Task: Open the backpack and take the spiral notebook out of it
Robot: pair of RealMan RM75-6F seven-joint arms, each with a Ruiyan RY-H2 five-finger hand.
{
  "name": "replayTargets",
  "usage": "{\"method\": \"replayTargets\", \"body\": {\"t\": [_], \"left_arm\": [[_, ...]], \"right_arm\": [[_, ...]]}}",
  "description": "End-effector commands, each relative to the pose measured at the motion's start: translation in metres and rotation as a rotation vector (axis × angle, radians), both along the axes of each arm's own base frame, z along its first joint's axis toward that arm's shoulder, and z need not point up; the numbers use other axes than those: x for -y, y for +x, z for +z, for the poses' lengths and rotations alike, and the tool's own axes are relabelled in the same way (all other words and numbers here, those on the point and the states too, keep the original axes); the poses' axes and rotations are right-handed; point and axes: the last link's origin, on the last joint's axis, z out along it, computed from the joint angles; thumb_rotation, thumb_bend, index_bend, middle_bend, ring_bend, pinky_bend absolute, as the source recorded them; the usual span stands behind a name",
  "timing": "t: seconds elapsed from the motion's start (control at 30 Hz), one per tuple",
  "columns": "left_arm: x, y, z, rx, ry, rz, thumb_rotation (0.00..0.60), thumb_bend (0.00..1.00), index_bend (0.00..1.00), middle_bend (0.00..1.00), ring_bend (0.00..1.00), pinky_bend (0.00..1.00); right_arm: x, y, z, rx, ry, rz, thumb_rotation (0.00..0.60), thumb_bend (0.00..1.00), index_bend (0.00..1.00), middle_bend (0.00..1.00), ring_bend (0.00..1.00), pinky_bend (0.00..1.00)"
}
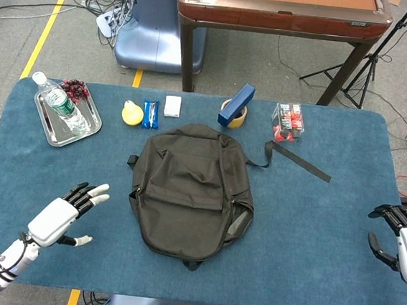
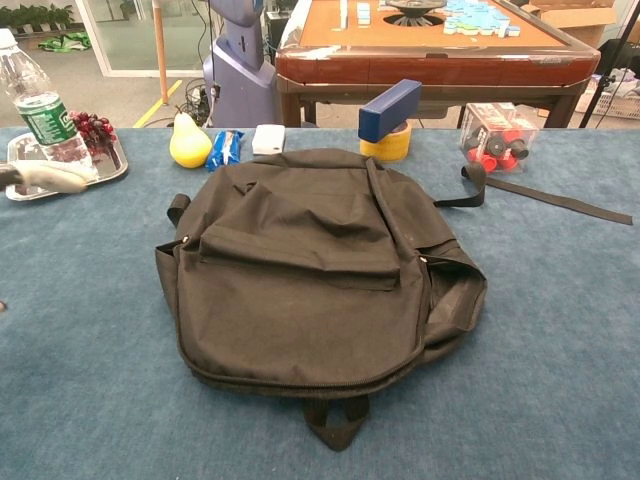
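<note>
A dark backpack [image 1: 191, 189] lies flat and zipped in the middle of the blue table, also filling the chest view as the backpack [image 2: 310, 275]; its strap [image 1: 300, 160] trails to the right. No spiral notebook shows. My left hand [image 1: 62, 214] hovers over the table to the left of the backpack, fingers spread, holding nothing; in the chest view only a fingertip [image 2: 55, 177] of it enters at the left edge. My right hand [image 1: 405, 242] sits at the table's right edge, fingers apart and empty.
A metal tray [image 1: 52, 127] at the back left holds a water bottle [image 1: 60, 103] and grapes [image 1: 73, 88]. Behind the backpack lie a pear [image 1: 131, 112], a blue packet [image 1: 150, 113], a white box [image 1: 173, 105], a blue box on a tape roll [image 1: 235, 106] and a clear box [image 1: 288, 122].
</note>
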Motion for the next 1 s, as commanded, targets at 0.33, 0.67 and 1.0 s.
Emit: {"method": "replayTargets", "body": {"t": [0.33, 0.67, 1.0], "left_arm": [[-0.021, 0.020, -0.052, -0.006, -0.082, -0.164, 0.600, 0.17, 0.04, 0.00, 0.00, 0.01], [-0.029, 0.025, -0.090, -0.017, -0.129, -0.199, 0.600, 0.17, 0.04, 0.00, 0.00, 0.01], [-0.035, 0.035, -0.117, 0.000, -0.171, -0.191, 0.600, 0.17, 0.04, 0.00, 0.00, 0.01]], "right_arm": [[-0.004, -0.001, 0.000, 0.000, -0.002, -0.018, 0.600, 0.39, 0.40, 0.33, 0.26, 0.30], [-0.008, -0.006, 0.000, 0.003, -0.005, -0.042, 0.600, 0.39, 0.40, 0.33, 0.26, 0.30], [-0.013, -0.012, 0.003, 0.006, -0.016, -0.058, 0.600, 0.39, 0.40, 0.33, 0.26, 0.30]]}}
